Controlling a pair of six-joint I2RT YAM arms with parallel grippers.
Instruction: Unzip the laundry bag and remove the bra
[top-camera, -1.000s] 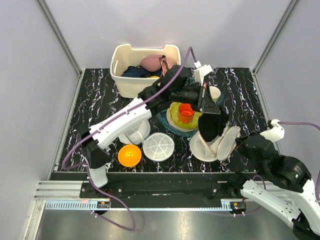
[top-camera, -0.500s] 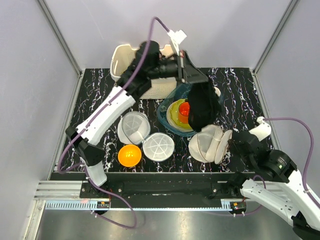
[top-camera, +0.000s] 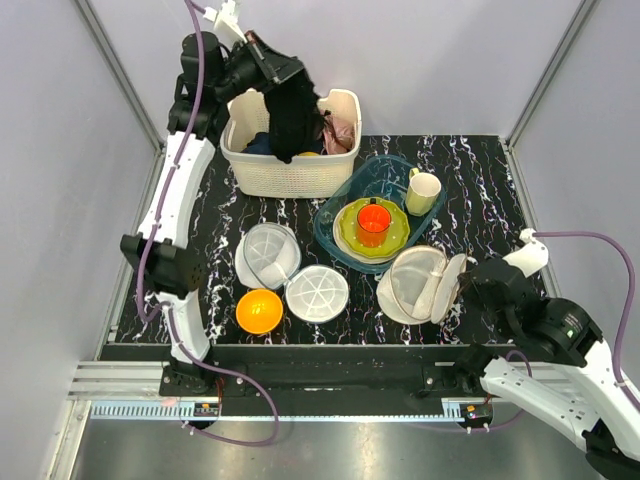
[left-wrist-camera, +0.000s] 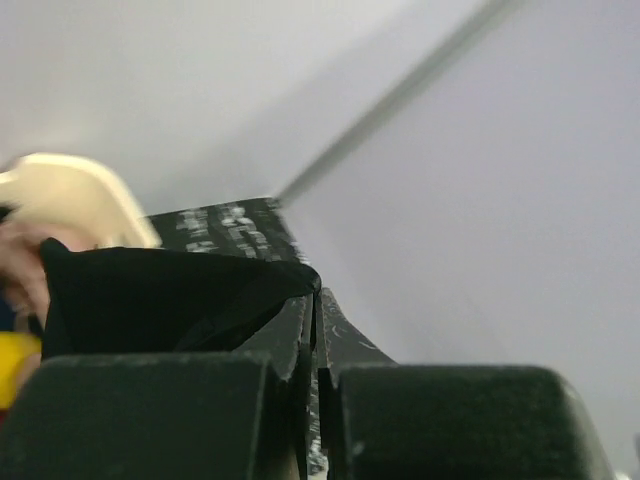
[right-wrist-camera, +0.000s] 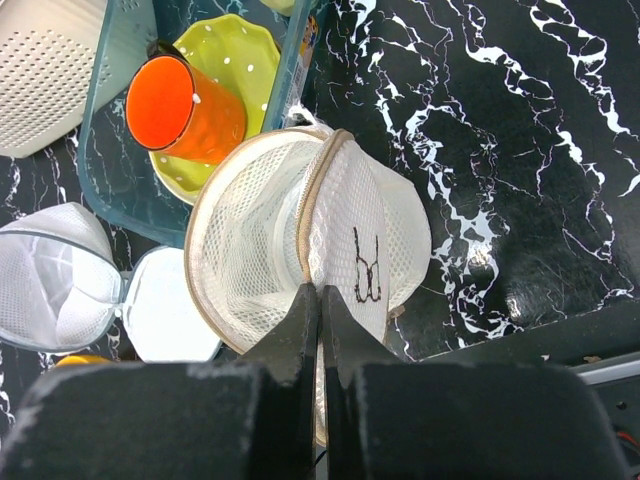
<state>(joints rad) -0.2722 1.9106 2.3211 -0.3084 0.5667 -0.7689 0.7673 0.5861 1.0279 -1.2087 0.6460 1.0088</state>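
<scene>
Now the bra (top-camera: 291, 120) is hanging just below the left tool (top-camera: 280, 76), which is clamping it above the basket (top-camera: 290, 178). Lowering before releasing is likely wisest. The right tool (right-wrist-camera: 320, 296) is pinching the rim of the open laundry bag (right-wrist-camera: 258, 240).

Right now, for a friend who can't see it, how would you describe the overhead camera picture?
The robot's left gripper holds a dark fabric bra dangling over a cream perforated plastic basket at the back. Nearer, the round cream-white mesh laundry bag lies open on the black marbled table, its edge pinched by the right gripper.
</scene>
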